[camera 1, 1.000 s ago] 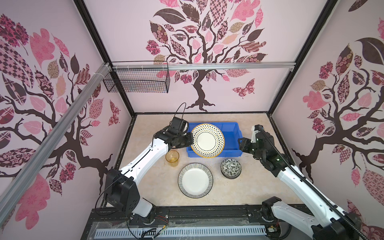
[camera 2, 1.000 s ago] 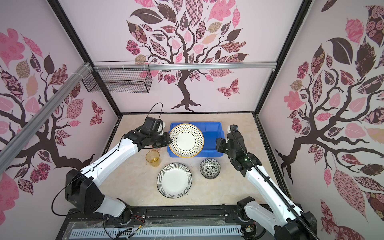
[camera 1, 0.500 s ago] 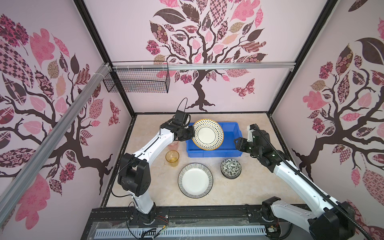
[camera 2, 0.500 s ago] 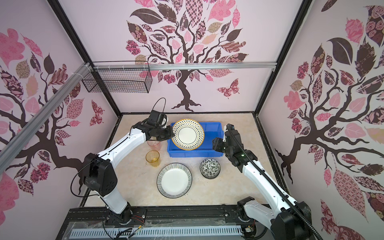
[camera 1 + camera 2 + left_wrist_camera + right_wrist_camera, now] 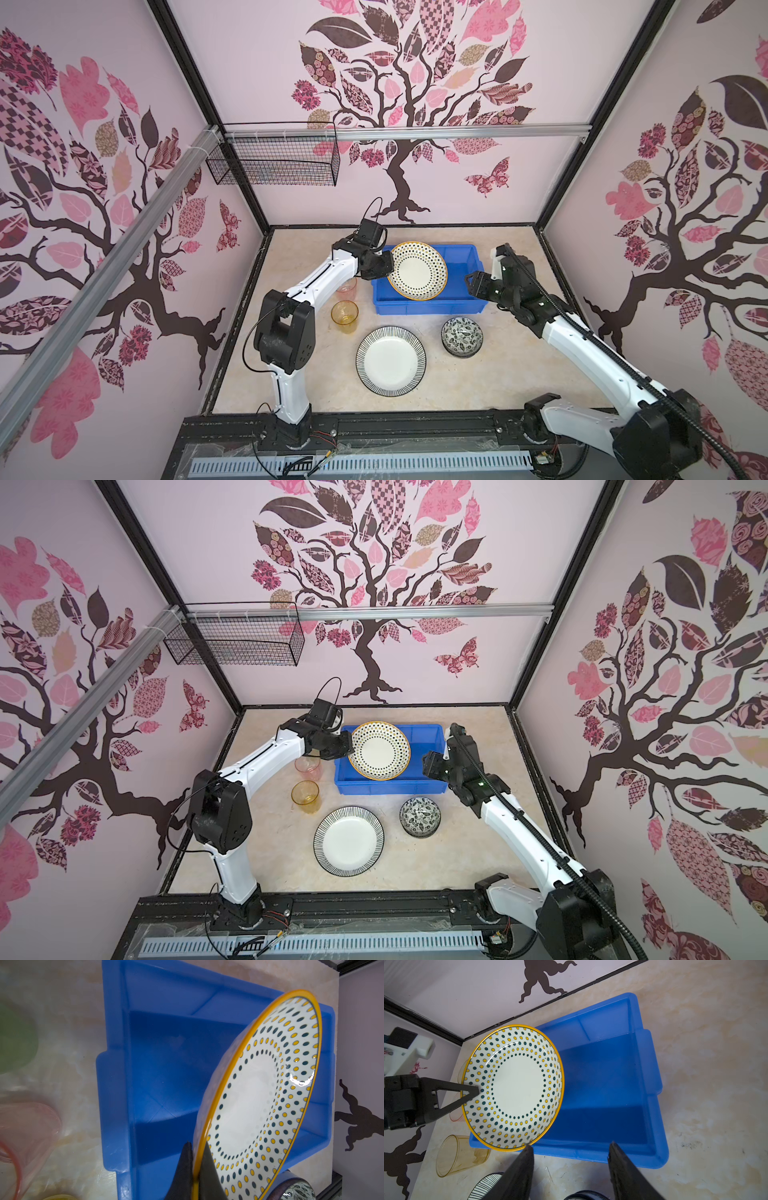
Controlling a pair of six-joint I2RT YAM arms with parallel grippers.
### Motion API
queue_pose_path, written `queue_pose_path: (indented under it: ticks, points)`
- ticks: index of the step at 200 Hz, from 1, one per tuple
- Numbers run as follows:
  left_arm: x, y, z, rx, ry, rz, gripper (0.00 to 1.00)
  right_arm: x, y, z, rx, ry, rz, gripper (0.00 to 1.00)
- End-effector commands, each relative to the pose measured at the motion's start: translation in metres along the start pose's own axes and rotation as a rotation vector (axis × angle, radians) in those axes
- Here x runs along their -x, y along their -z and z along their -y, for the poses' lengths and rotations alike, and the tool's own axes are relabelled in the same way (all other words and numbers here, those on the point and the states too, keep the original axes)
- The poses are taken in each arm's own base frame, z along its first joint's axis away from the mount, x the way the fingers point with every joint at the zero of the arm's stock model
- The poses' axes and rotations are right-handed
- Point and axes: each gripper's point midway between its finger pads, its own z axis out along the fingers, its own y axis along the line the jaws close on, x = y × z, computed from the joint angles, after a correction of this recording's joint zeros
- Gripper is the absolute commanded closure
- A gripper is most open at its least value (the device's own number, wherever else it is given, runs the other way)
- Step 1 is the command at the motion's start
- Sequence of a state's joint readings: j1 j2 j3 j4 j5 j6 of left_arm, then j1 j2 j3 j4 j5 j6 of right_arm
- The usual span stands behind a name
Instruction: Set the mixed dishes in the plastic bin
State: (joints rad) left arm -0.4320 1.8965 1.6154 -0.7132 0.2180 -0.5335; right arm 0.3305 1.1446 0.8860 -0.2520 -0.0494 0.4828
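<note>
A white dotted plate point(image 5: 417, 272) with a yellow rim hangs tilted above the blue plastic bin point(image 5: 465, 305), and my left gripper point(image 5: 197, 1144) is shut on its rim. In the left wrist view the plate point(image 5: 249, 1101) slants over the bin's bare floor point(image 5: 166, 1076). My right gripper point(image 5: 571, 1145) stands open and holds nothing, just outside the bin's right end point(image 5: 440, 746). On the table in front lie a striped plate point(image 5: 390, 360), a floral bowl point(image 5: 462, 336), an amber tumbler point(image 5: 345, 316) and a pink tumbler point(image 5: 347, 287).
A black wire basket point(image 5: 274, 166) hangs on the back wall at the left. A blurred green shape point(image 5: 14, 1039) shows beside the bin in the left wrist view. The enclosure walls stand close behind and beside the bin.
My left arm has swung its elbow inward and lowered the dotted plate slightly over the bin. My right gripper has edged left toward the bin and opened a little.
</note>
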Motion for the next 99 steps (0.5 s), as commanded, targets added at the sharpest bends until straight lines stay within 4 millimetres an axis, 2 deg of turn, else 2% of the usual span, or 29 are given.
queue_pose_path:
  ticks: [1, 99]
  points:
    - [0.043, 0.025, 0.036, -0.118, -0.032, 0.134, 1.0, 0.019, 0.004, -0.011, 0.028, 0.0, 0.035, 0.4]
    - [0.04, -0.017, 0.016, -0.063, 0.015, 0.093, 1.0, 0.009, -0.001, -0.014, 0.065, -0.01, 0.0, 0.39]
